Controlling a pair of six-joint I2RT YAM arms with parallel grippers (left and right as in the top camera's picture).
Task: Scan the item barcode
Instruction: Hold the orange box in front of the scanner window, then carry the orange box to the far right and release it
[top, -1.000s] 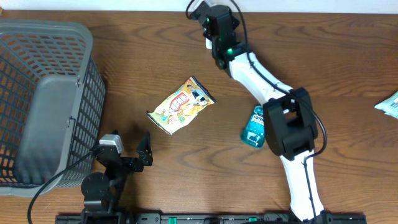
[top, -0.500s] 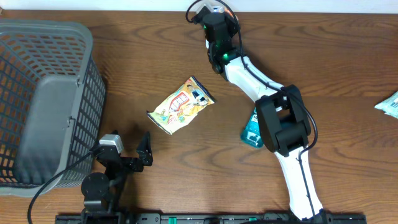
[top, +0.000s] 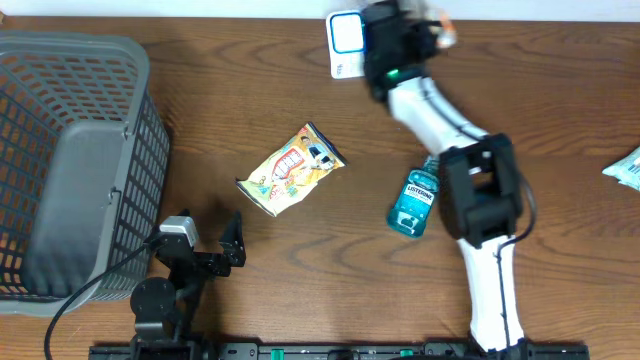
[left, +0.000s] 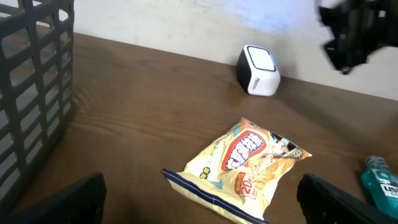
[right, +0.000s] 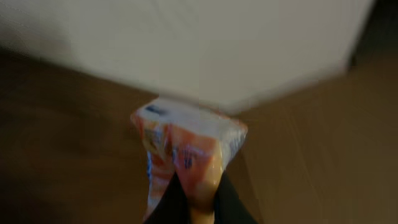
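The right jaws are shut tight on a small orange-and-white packet (right: 186, 146), pinching its lower edge so that it stands up between the dark fingers (right: 219, 202); the wrist view is blurred and its print cannot be read. From overhead the packet (top: 444, 27) is held above the far edge of the desk (top: 200, 80), at the end of the stretched right arm (top: 432, 102). It is near the white scanner (top: 345, 33) but apart from it, with the arm's dark head between them. The left jaws stand wide open and hold nothing, hovering low over the near side of the desk beside the grey basket (top: 70, 150), their fingers (left: 74, 199) at the bottom corners of the wrist view. A yellow snack bag (top: 293, 170) lies flat mid-desk, and a teal bottle (top: 414, 201) lies just beside the right arm. Another pale packet (top: 626, 166) shows at the right edge.
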